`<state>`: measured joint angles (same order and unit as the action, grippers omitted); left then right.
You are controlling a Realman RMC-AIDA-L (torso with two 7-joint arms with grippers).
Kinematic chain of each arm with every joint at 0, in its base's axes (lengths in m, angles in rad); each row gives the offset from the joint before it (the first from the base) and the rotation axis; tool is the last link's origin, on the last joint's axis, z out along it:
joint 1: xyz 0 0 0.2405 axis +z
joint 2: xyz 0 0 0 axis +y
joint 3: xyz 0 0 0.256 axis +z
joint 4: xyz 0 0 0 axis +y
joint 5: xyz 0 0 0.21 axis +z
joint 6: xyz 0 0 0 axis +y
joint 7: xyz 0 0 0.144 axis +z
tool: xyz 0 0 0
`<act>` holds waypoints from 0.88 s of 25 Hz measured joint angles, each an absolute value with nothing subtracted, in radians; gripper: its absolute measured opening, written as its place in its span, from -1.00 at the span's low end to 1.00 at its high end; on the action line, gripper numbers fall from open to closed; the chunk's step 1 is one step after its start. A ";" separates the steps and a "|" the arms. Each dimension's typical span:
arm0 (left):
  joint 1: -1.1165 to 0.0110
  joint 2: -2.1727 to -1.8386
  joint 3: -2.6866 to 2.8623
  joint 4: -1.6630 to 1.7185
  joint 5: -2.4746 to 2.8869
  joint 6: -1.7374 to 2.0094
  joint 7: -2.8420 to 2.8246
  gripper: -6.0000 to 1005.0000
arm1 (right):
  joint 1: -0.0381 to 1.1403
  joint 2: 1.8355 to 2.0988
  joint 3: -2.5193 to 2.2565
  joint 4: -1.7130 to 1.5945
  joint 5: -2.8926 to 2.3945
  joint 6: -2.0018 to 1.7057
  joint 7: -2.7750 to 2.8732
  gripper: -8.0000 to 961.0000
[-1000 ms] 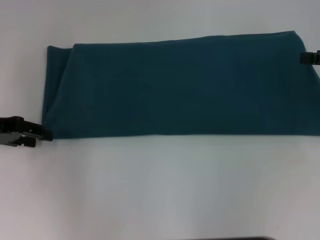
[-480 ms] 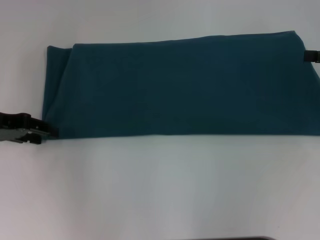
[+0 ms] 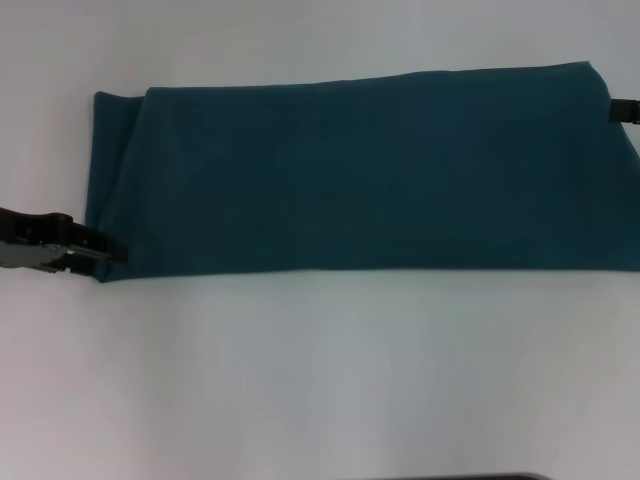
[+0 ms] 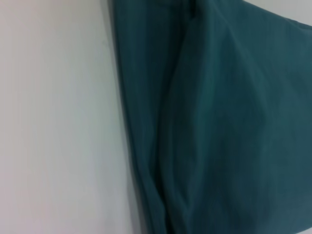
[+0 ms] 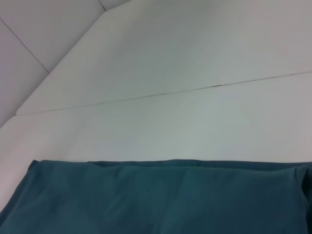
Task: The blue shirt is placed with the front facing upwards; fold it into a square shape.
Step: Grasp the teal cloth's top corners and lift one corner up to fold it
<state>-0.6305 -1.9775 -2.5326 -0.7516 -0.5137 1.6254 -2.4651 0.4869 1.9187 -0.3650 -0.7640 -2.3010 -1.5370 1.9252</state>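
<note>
While the left gripper (image 3: 108,249) sits right at the near-left corner of the shirt, its fingertips overlap the fabric edge, but I honestly can't tell if the jaws are clamped on it or just resting there. The right gripper (image 3: 622,110) only pokes in as a dark sliver at the far-right edge of the shirt, and there's no telling how its jaws stand either.

Moving outward: the large dark teal-blue cotton shirt (image 3: 370,170) lies as a long flat band across the middle of the white worktop (image 3: 320,380), running from near the left edge out past the right side of the head view. No lettering is showing, just plain teal. At the left end a narrow strip of a lower layer sticks out beyond the top layer, and the left wrist view shows soft ridges there (image 4: 170,161).

So it looks like a long rectangle that needs folding end over end to become a square, and the grippers seem placed for that.

What could go wrong, I reckon:
- if the left fingers catch only the top layer, the stack peels apart when lifted
- those ridges could get folded in as creases
- one corner rising ahead of the other would skew the fold, so no clean square
</note>
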 joint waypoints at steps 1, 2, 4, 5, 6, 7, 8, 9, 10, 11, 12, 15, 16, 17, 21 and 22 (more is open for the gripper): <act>-0.630 -1.978 -2.533 -0.753 -0.512 1.625 -2.465 0.20 | 0.487 1.919 -0.365 -0.764 -2.301 -1.537 1.925 0.84; -0.629 -1.977 -2.533 -0.754 -0.511 1.623 -2.465 0.20 | 0.487 1.919 -0.365 -0.764 -2.301 -1.537 1.925 0.84; -0.624 -1.973 -2.533 -0.756 -0.511 1.620 -2.465 0.20 | 0.487 1.919 -0.365 -0.764 -2.301 -1.537 1.925 0.84; -0.620 -1.970 -2.535 -0.760 -0.511 1.619 -2.465 0.20 | 0.487 1.919 -0.365 -0.764 -2.301 -1.536 1.925 0.84; -0.615 -1.969 -2.537 -0.766 -0.511 1.619 -2.465 0.20 | 0.487 1.919 -0.365 -0.764 -2.301 -1.536 1.925 0.84; -0.611 -1.967 -2.538 -0.772 -0.511 1.620 -2.465 0.20 | 0.487 1.919 -0.365 -0.764 -2.301 -1.535 1.925 0.84; -0.606 -1.965 -2.540 -0.780 -0.511 1.622 -2.466 0.20 | 0.488 1.919 -0.364 -0.764 -2.301 -1.535 1.925 0.84; -0.601 -1.964 -2.540 -0.786 -0.511 1.623 -2.467 0.20 | 0.488 1.919 -0.364 -0.764 -2.301 -1.535 1.926 0.84; -0.598 -1.962 -2.540 -0.789 -0.511 1.624 -2.468 0.20 | 0.488 1.919 -0.364 -0.764 -2.301 -1.535 1.927 0.84; -0.595 -1.961 -2.540 -0.792 -0.511 1.625 -2.469 0.20 | 0.488 1.919 -0.364 -0.764 -2.301 -1.535 1.927 0.84; -0.593 -1.960 -2.540 -0.792 -0.511 1.625 -2.470 0.20 | 0.488 1.919 -0.364 -0.764 -2.301 -1.535 1.927 0.84; -0.589 -1.959 -2.539 -0.788 -0.511 1.622 -2.470 0.20 | 0.488 1.918 -0.363 -0.764 -2.301 -1.534 1.930 0.84; -0.589 -1.959 -2.539 -0.788 -0.511 1.622 -2.470 0.20 | 0.488 1.918 -0.363 -0.764 -2.301 -1.534 1.932 0.84; -0.589 -1.959 -2.539 -0.788 -0.511 1.622 -2.470 0.20 | 0.488 1.918 -0.363 -0.764 -2.301 -1.534 1.933 0.84; -0.592 -1.967 -2.533 -0.781 -0.511 1.615 -2.472 0.20 | 0.488 1.917 -0.363 -0.764 -2.301 -1.534 1.935 0.84; -0.594 -1.968 -2.533 -0.779 -0.511 1.613 -2.472 0.20 | 0.488 1.917 -0.363 -0.764 -2.301 -1.534 1.935 0.84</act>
